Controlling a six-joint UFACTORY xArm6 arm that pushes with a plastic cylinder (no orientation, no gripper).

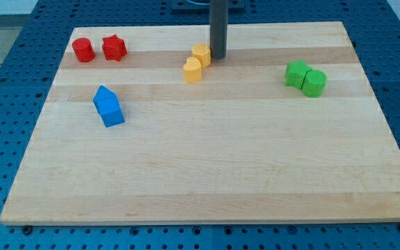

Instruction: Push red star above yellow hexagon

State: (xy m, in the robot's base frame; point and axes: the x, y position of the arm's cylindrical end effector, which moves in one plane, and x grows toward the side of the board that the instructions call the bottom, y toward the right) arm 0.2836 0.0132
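Note:
The red star lies near the view's top left on the wooden board, with a red round block just to its left. The yellow hexagon sits at the top middle, touching a second yellow block below and left of it. My tip stands right beside the yellow hexagon on its right side, far to the right of the red star.
Two blue blocks lie together at the left. Two green blocks lie together at the right. The board's top edge runs just behind the rod.

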